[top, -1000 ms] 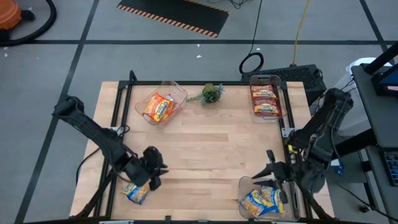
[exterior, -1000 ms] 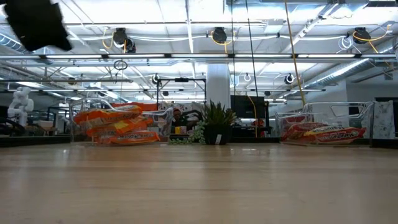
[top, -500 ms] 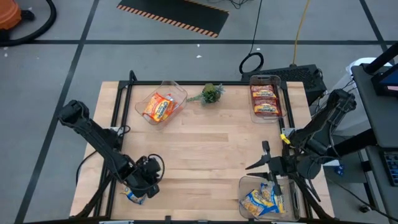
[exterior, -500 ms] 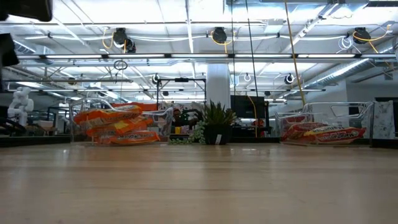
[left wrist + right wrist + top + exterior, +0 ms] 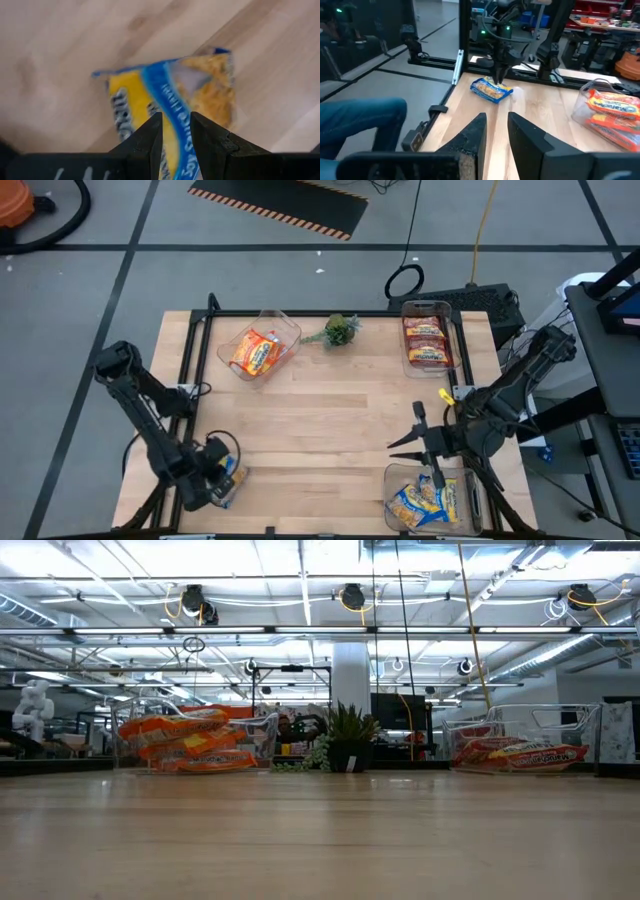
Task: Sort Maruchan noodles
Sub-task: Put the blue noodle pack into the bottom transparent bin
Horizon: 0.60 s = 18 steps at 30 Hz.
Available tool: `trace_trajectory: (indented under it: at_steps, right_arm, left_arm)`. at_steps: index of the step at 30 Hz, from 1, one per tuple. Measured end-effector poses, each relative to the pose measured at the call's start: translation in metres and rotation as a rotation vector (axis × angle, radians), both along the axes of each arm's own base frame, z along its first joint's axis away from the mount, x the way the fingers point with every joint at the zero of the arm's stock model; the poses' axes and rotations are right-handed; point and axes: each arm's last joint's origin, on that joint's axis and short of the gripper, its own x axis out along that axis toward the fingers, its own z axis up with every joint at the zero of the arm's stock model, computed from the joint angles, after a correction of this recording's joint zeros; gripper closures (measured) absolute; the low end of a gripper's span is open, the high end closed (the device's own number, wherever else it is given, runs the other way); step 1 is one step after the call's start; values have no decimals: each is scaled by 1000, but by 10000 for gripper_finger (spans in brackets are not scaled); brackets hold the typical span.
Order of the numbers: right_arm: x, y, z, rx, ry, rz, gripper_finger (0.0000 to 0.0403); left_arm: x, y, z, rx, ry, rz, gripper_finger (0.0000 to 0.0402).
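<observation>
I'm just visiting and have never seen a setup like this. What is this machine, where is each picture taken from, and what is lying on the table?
These are two dark robot arms at a wooden table, each ending in a two-finger tool. One picture looks straight down, one looks level across the tabletop, and two come from cameras on the arms' wrists.

Clear bins hold noodle packets: the orange packets at the back left, the red-brown packets at the back right, the yellow-and-blue packets at the front right. A small plant sprig sits between the back bins.

The left tool is over a loose yellow-and-blue packet at the front left corner; whether it grips it is unclear. The right tool holds nothing.
</observation>
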Motion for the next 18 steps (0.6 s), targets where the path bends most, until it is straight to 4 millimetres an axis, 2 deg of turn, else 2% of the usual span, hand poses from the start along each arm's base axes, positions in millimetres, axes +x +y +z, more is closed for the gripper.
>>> trace_trajectory:
  at_steps: [5, 9, 18]
  right_arm:
    - [3, -2, 2, 25, -9, 13, 328]
    - [4, -3, 2, 31, -8, 6, 328]
    - [5, -3, 1, 104, 13, -14, 328]
  left_arm:
    - [-13, -2, -1, -1, 32, 125, 298]
    - [-18, 2, -1, 45, 68, 160, 298]
    - [-4, 12, -1, 78, 60, 167, 298]
